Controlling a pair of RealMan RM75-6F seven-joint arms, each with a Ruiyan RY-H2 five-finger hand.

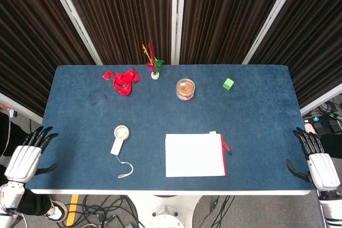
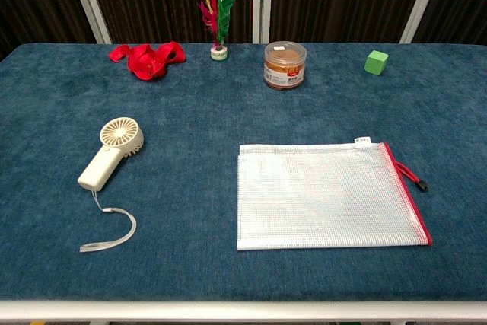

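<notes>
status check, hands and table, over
Left hand open, off table edge. Right hand open, likewise. Nearest: cream handheld fan, white mesh zip pouch, both untouched. Nothing between.

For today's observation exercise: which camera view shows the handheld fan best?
The chest view shows the handheld fan best: it looks larger there, with its round grille, cream handle and looped wrist strap plain on the blue table. The head view shows the same fan from above, whole but smaller, with less detail.
</notes>
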